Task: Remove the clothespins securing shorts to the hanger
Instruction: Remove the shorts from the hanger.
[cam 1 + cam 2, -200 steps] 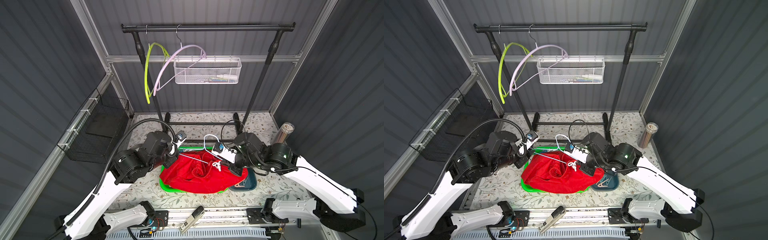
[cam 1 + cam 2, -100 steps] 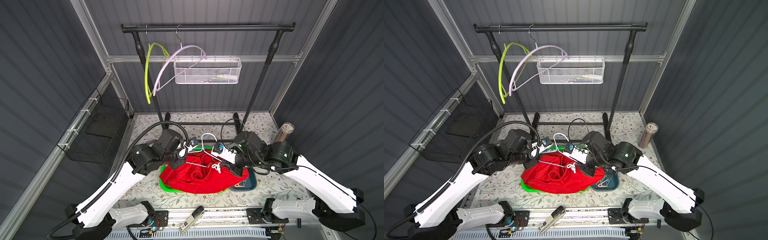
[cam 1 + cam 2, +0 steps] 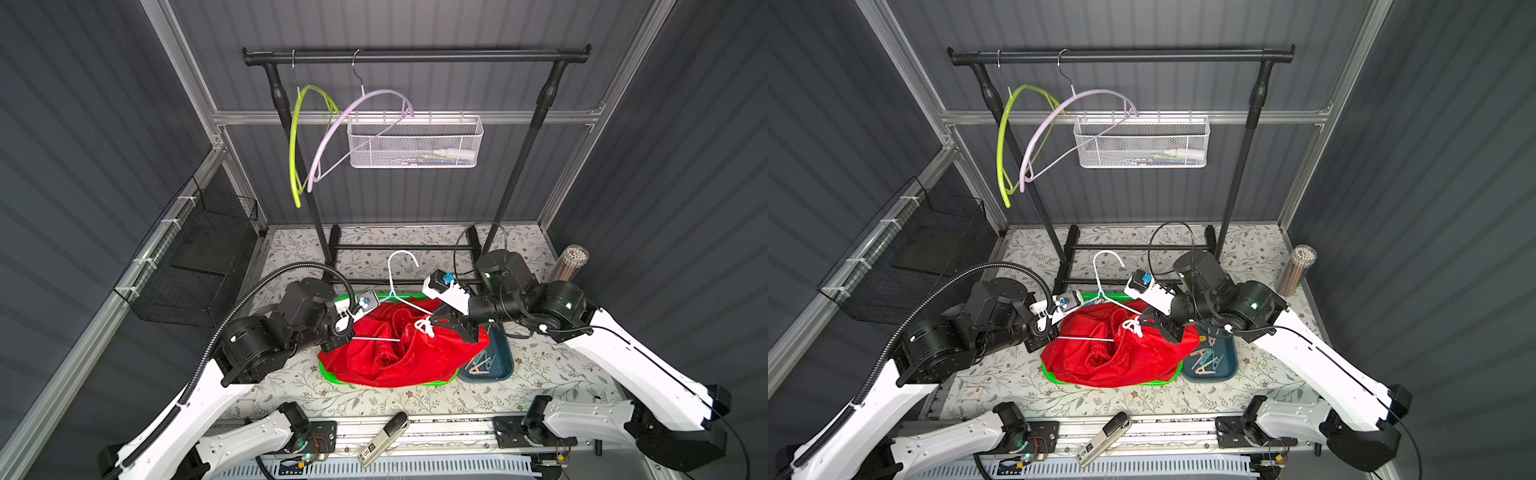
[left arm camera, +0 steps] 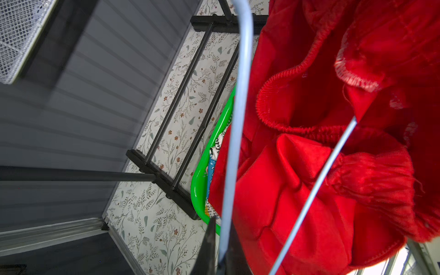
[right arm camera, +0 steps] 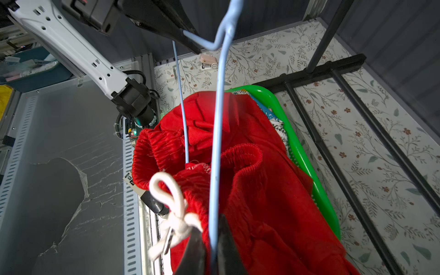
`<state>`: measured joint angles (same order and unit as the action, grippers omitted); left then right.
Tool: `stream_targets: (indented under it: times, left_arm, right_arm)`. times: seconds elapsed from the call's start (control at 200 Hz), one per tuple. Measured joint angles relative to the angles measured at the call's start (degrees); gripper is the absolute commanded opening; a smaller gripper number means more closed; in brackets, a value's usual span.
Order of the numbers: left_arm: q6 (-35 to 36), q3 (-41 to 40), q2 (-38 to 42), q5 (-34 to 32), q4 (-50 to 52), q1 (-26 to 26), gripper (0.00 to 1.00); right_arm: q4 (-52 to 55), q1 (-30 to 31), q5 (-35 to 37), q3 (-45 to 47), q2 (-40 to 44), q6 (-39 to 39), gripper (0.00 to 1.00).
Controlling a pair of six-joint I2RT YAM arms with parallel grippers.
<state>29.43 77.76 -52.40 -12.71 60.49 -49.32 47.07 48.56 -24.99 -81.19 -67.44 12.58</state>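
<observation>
Red shorts [image 3: 386, 361] lie heaped over a green tray [image 3: 323, 369] on the floral bench [image 3: 365, 401]. The lower bar of a pale blue wire hanger [image 3: 376, 339] runs into the fabric. The left claw [image 4: 220, 252] is pinched on the hanger's wire at one end. The right claw [image 5: 212, 245] is pinched on it at the other end (just beside the white drawstring [image 5: 173, 207]). Clothespins [image 3: 1204, 359], beige and light blue, rest in a dark teal tray [image 3: 1229, 368] beside the shorts.
</observation>
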Motion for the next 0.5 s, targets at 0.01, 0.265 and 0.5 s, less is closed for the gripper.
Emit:
stream_targets:
  times: [0.01, 0.265, 0.5]
  left_arm:
    - [0.0, 0.0, 0.1, -0.1, 0.0, 0.0, 0.00]
    - [-1.0, -1.3, 3.2, -2.1, 1.2, 0.0, 0.00]
    - [-2.1, -2.2, 3.9, -2.3, -0.2, 0.0, 0.00]
  right_arm:
    - [-0.5, -0.1, -0.3, 0.2, 0.0, -0.2, 0.08]
    - [-15.7, -3.1, -5.4, 8.6, 2.3, -6.8, 0.18]
    - [-26.5, -4.1, -6.7, 14.7, 7.0, -12.7, 0.17]
